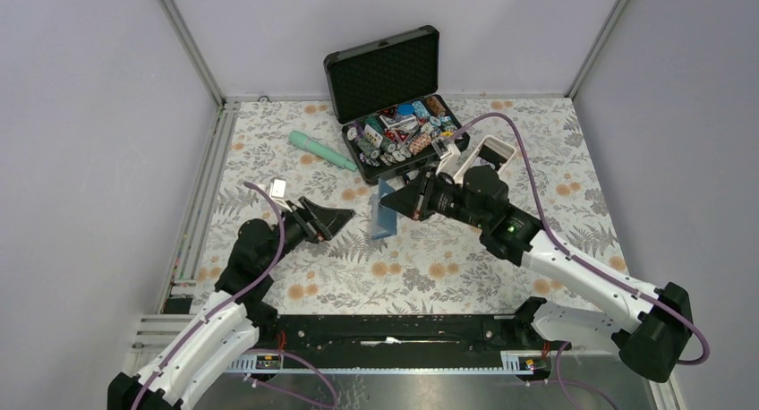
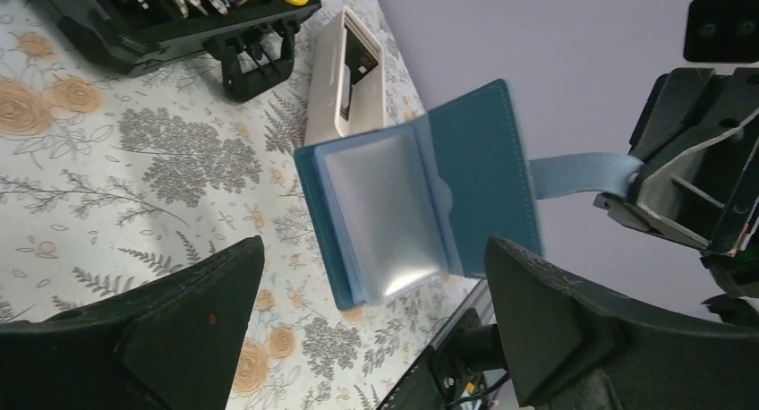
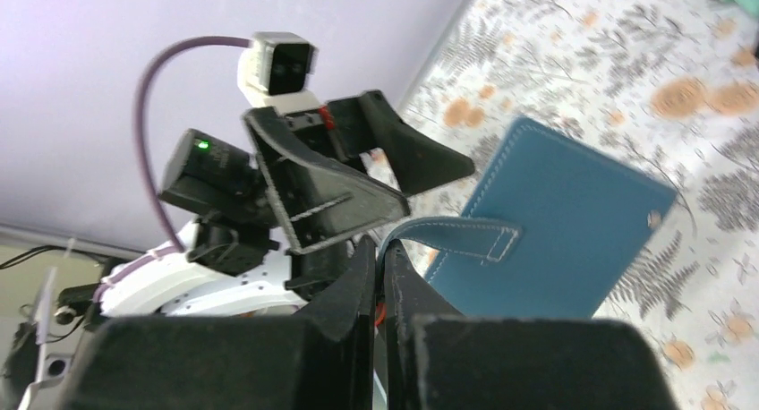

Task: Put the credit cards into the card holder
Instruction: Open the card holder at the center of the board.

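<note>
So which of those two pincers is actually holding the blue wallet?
The right pincer: it is shut on the strap of the card holder. The left pincer stands wide open, facing the holder's open inside and gripping nothing.

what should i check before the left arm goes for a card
1. Grip: right gripper shut on the strap of the card holder: ok.
2. Holder: hangs open, its clear pocket facing the left gripper: ok.
3. Jaws of the left gripper wide open: ok.
4. Card in the left gripper: not ok, it holds nothing.
5. A credit card picked out to fetch: cannot tell; nothing in the black case or the white tray reads clearly as one.
6. Holder's lower edge clear of the table: ok.
</note>
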`<state>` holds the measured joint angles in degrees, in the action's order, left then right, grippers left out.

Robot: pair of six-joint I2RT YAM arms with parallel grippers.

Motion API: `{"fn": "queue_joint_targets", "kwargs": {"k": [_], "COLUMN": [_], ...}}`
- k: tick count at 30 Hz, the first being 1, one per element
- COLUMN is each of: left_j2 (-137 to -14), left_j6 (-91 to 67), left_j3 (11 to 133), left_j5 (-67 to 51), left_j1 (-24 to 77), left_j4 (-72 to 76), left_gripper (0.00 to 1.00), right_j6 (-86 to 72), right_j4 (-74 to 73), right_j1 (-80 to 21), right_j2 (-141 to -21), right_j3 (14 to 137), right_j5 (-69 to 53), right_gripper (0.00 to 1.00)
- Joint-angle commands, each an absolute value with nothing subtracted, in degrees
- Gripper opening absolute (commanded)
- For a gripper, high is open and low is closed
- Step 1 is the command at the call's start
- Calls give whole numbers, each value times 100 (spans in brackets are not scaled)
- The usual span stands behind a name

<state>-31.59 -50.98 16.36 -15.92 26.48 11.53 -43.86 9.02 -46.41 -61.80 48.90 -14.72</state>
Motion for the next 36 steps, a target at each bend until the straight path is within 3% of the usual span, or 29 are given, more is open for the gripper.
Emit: {"fn": "queue_joint_targets", "kwargs": {"k": [1,12,20,25,30,36], "left_j2": [-3273,-3920,-4519,-4858,-5131,-5398], "left_j6": [-5556,-6572,-7647,-7823,-8024,-8425], "left_j3": [1565,1583,1228,1306,1344,1278], "left_j5": [-1978,-3177,-3422,-3509,-3548,-3546], "left_j1": [2593,2593,2595,2625,2712,2751], "left_j4": [1957,3326,5084,5540,5922,6632], "left_gripper": [99,99,98,85,82,56], "right_j6": [-4469,-4579,-4615,-4662,-4709,-4645], "right_j4": [1981,3003,3190,3263,3395,3297], "right_j1": [-4613,-4615,-4613,-4614,-4613,-4610], "right_j2": [-5937,-6006,-6063,-6063,-6078,-6102], "right_j3": [5291,5505,5550,5521,5491,5523], "right_j5": [-1854,-2446,-2654,-2744,-2868,-2883], "right_gripper": [0,0,0,0,0,0]}}
